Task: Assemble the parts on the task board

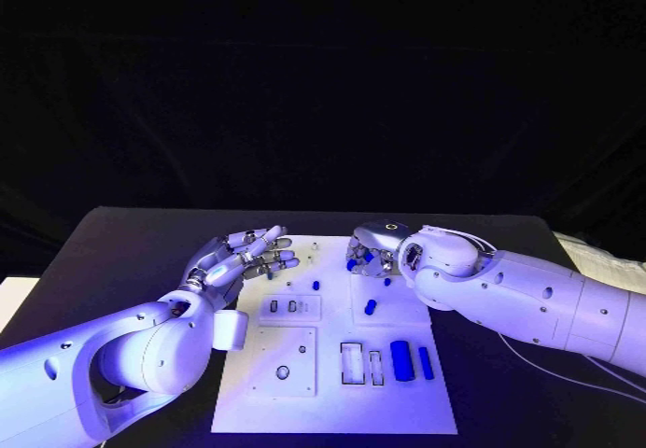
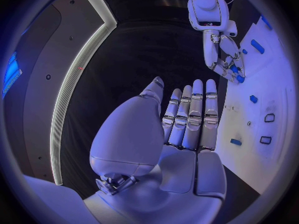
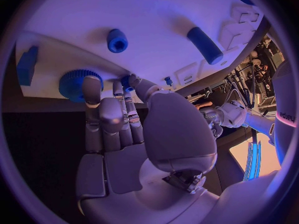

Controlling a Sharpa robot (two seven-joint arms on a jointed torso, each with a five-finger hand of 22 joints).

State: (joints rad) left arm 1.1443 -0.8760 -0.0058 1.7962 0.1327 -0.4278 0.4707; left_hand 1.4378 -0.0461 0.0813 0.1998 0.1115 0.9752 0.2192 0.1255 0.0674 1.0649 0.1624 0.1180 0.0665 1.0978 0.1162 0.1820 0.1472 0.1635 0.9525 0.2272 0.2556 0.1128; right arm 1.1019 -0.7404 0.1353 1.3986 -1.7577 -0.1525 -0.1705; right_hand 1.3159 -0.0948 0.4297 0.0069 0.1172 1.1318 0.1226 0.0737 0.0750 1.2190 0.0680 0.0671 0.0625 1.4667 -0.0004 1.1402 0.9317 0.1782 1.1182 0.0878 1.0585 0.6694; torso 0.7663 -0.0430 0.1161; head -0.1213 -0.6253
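Your task board (image 1: 337,401) lies in the middle of the black bench (image 1: 121,252), a white plate with outlined slots cut into small raised panels; the slots you can see near its front edge look unfilled. Two blue cylinders (image 1: 401,358) lie side by side toward the board's front right corner, and smaller blue parts (image 1: 371,306) sit loose nearer its middle. At the board's far edge a blue toothed wheel (image 3: 74,83) rests on the plate, with a short blue peg (image 3: 116,40) and a longer blue rod (image 3: 205,45) on the near side of it. Your right hand (image 1: 373,250) is bent down over that far edge, thumb and fingertips (image 3: 91,84) around a small blue part beside the wheel; whether it actually grips that part you cannot tell. Your left hand (image 1: 249,257) hangs over the board's left edge, fingers straight and spread, holding nothing.
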